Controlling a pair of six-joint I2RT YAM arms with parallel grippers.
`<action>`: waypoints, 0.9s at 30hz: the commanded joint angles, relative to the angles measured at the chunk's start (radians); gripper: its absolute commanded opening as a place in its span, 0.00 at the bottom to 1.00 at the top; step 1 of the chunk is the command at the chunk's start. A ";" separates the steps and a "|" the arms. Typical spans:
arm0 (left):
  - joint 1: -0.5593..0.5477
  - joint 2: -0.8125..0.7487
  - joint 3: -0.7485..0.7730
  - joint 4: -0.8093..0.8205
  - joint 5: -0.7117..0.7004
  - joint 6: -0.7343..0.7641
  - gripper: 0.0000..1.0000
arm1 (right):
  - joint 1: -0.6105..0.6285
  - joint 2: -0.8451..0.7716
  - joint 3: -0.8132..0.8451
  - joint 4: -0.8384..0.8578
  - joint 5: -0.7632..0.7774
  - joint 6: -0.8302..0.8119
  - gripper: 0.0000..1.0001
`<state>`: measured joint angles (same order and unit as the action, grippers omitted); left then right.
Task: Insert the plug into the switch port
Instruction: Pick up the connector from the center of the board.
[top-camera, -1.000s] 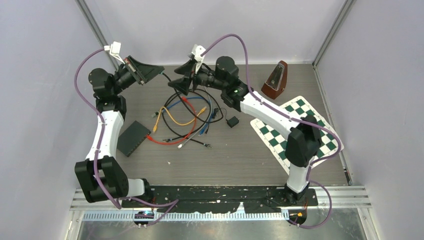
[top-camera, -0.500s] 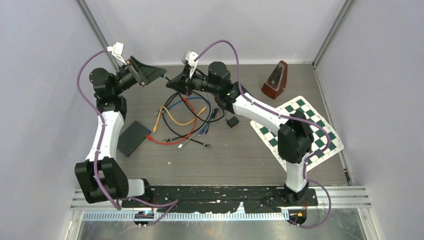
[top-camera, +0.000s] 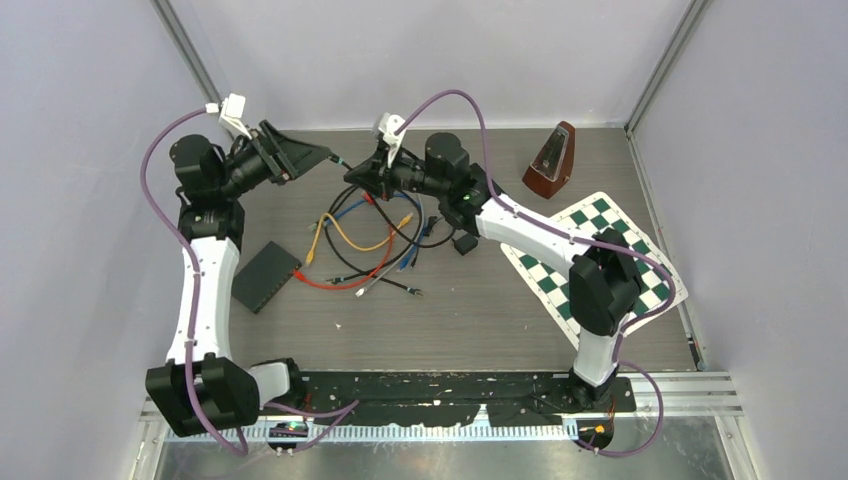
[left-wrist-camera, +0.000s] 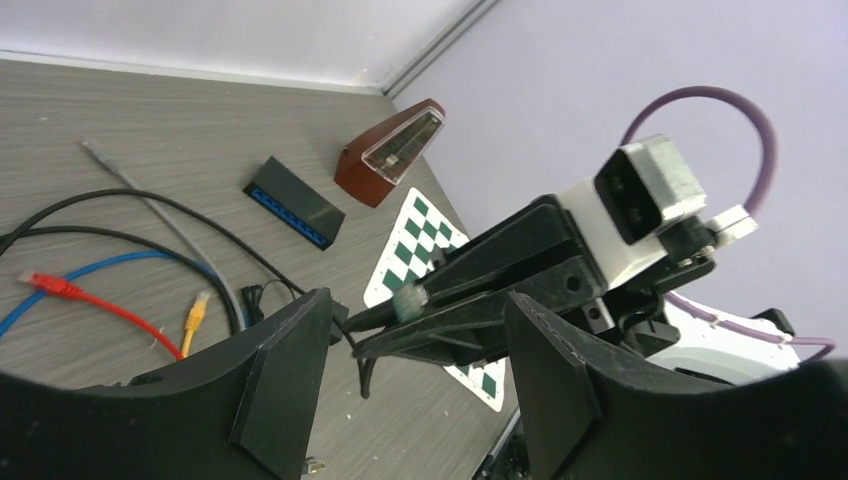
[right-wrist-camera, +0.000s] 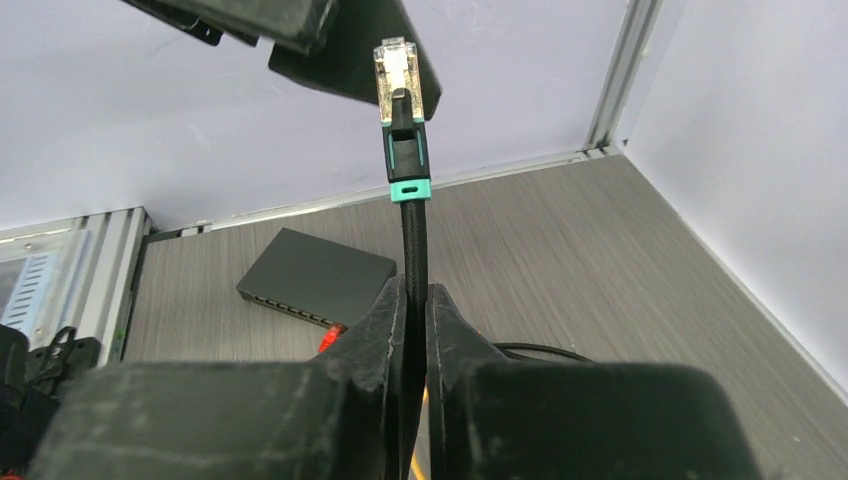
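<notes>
Plug (right-wrist-camera: 398, 75) is hanging in the air, well apart from the switch (top-camera: 266, 277). It is higher than the switch and further toward the back wall. The switch is lying flat on the surface (top-camera: 480, 310), with its row of ports showing along one long side.

The right tool (right-wrist-camera: 415, 290) is closing tightly on the black cable (right-wrist-camera: 412, 240) just behind the teal boot, so the clear plug is standing free beyond the fingertips. I think this grip is chosen to leave the whole plug body uncovered, so that it can enter a port or be taken by the other arm. The cable is soft, so the plug may wobble a little when it is held this way.

The left tool (left-wrist-camera: 417, 300) is standing open and is holding nothing. Its two fingers (left-wrist-camera: 290, 380) are spreading wide on both sides of the plug tip in the left wrist view, without touching it. The two tools are facing each other above the far side of the switch, so this is looking to me like a handover of the plug.

Loose coloured cables (top-camera: 365, 240) are lying just beside the switch, on the side of the right arm. The black cable is trailing down to them. The insertion is not yet begun, because the plug must first be carried down to the port row.
</notes>
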<state>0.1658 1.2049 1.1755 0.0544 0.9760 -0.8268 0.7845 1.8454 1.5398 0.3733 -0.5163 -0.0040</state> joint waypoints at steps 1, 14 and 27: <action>0.008 -0.058 0.046 -0.154 -0.059 0.088 0.66 | 0.006 -0.113 -0.008 0.008 0.077 -0.083 0.05; 0.059 -0.271 -0.015 -0.460 -0.473 0.143 0.69 | -0.040 -0.167 0.239 -0.125 0.270 -0.396 0.05; 0.061 -0.383 -0.208 -0.527 -0.682 0.110 0.70 | -0.089 0.051 0.913 -0.230 0.317 -0.591 0.05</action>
<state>0.2195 0.8360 0.9565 -0.4564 0.3695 -0.7315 0.7010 1.9106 2.3859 0.1501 -0.2184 -0.5049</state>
